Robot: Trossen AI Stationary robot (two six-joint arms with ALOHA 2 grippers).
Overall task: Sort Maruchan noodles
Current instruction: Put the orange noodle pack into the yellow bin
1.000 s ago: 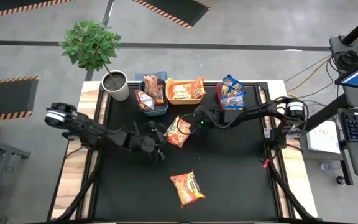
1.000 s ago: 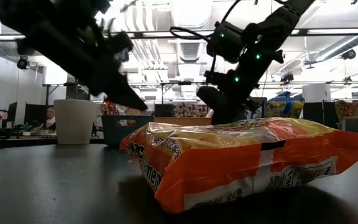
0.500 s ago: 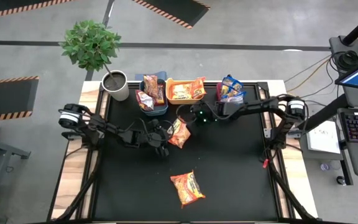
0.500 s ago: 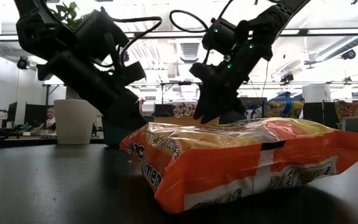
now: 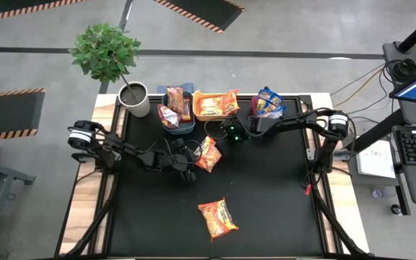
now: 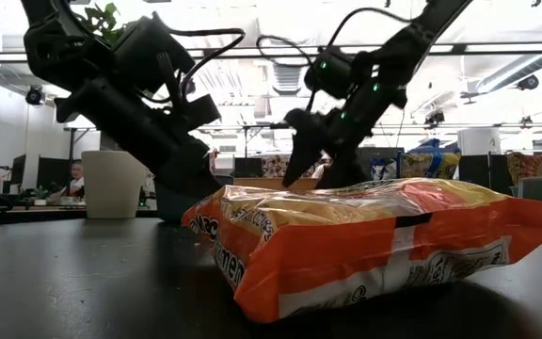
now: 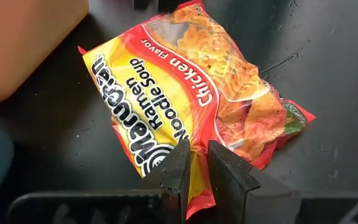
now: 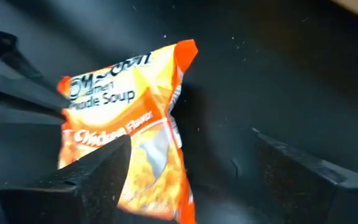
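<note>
The left gripper (image 5: 192,157) is pinching the edge of an orange chicken packet (image 5: 209,154) mid-surface, near the bins; the right gripper (image 5: 219,134) is hovering just beside it, fingers spread apart; a handover looks underway; next comes carrying it to the yellow bin (image 5: 196,107).

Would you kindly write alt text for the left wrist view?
The left claw pinches the edge of an orange Maruchan chicken ramen packet lying on the black table. An orange bin shows at one corner.
</note>
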